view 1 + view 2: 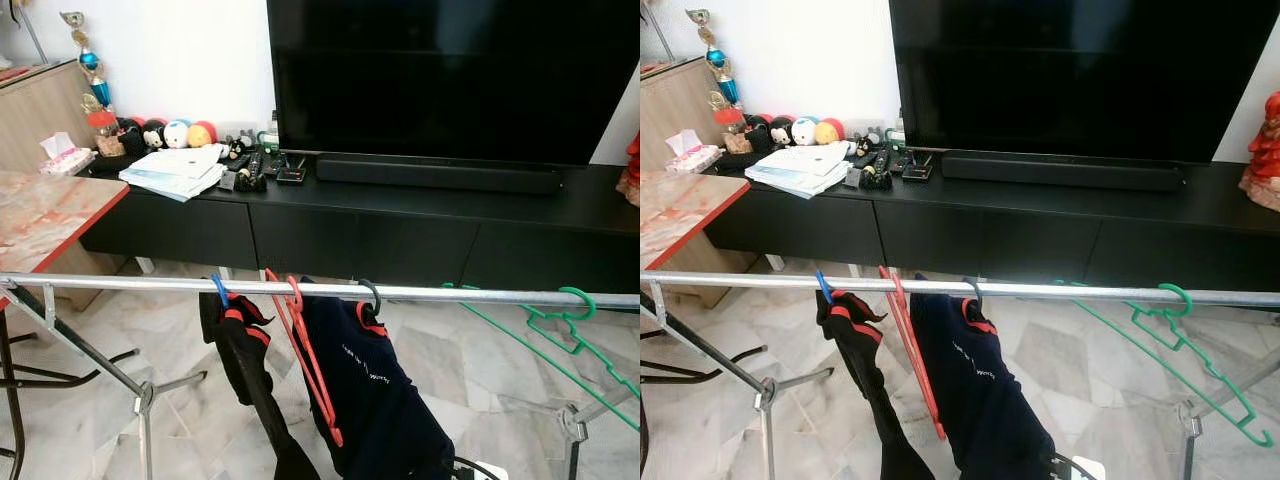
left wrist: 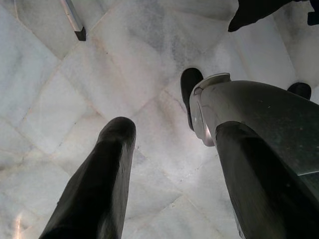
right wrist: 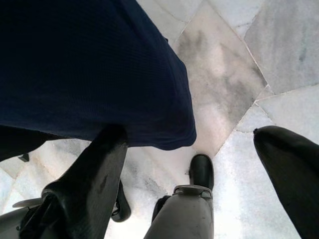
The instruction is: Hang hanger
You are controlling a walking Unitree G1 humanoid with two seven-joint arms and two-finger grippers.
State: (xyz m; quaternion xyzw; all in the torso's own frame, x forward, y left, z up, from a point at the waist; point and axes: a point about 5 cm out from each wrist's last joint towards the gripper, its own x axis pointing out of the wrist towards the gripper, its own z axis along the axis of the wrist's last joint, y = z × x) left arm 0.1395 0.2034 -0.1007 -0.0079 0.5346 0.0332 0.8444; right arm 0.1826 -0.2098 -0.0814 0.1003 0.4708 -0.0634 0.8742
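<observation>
The thin red plastic hanger already hooks over the horizontal silver metal rail between two dark garments; both the left gripper and right gripper hang parted and empty above the marble floor; the hanging step looks done, leaving only withdrawal.

Background items: media console area

A black television stands on a long black TV cabinet, with a black soundbar just in front of it. A stack of papers, remote controls, round plush toys and a trophy occupy the cabinet's left end. A tissue box sits nearby. The floor is marble tile.
</observation>
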